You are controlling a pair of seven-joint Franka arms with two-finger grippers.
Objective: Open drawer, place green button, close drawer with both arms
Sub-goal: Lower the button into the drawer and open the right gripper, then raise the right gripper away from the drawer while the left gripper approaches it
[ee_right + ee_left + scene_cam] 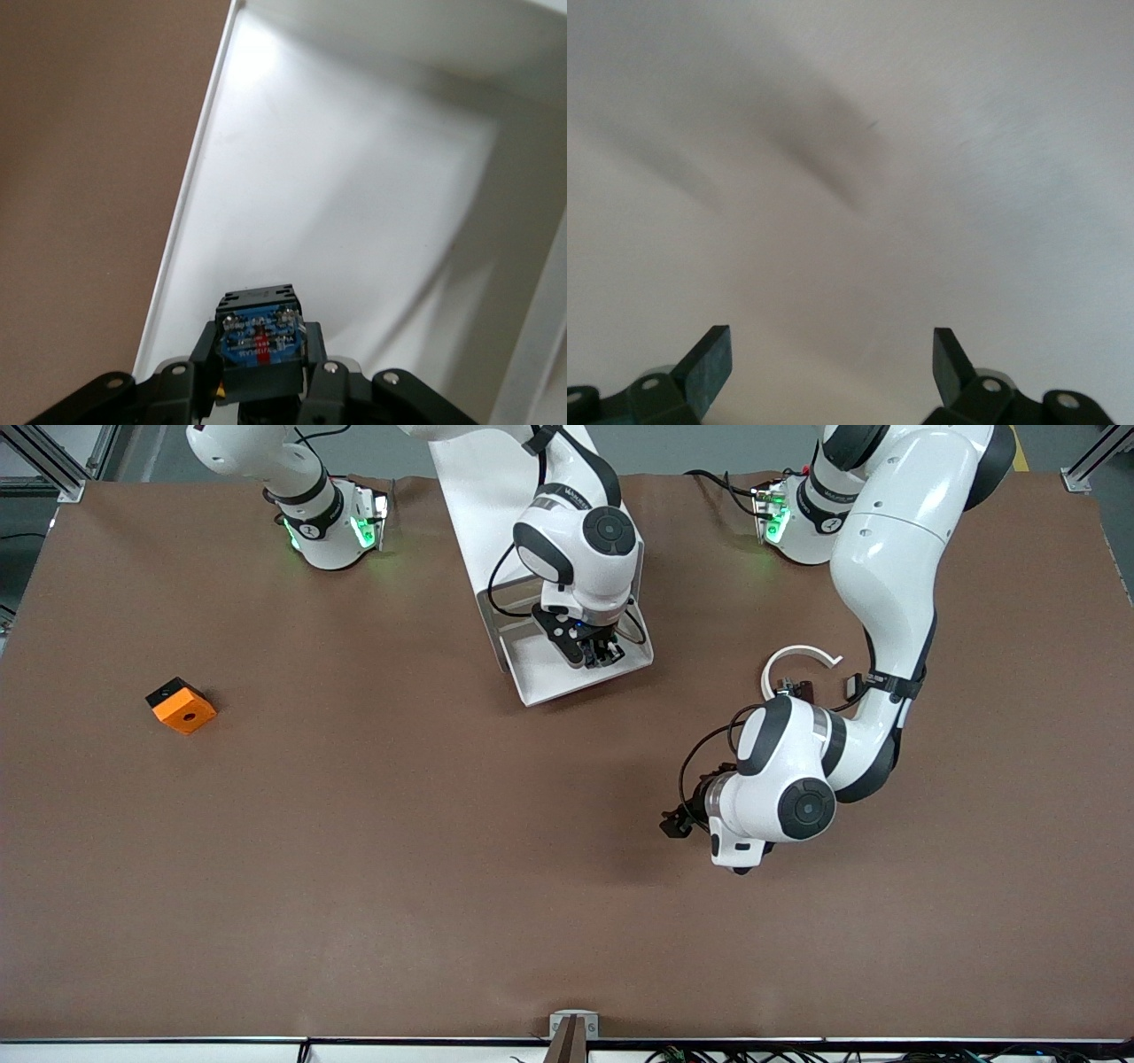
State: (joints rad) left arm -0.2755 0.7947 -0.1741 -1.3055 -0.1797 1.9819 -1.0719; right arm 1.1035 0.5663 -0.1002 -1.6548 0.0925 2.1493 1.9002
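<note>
Right wrist view: button (259,338) is clamped in right gripper (259,372) over open drawer (354,221). Left gripper (831,365) is spread, empty, waiting over table. Risk judged: release from height, button bounces over drawer rim.

Looks like a robotics lab to me; two big white arms (886,593) bolted along a brown-covered table (354,868); aluminium frame posts (53,460) at the corners; loose cables (726,1056) hanging off the near edge.

Matt brown table (354,850), smooth white drawer (354,204)
</note>
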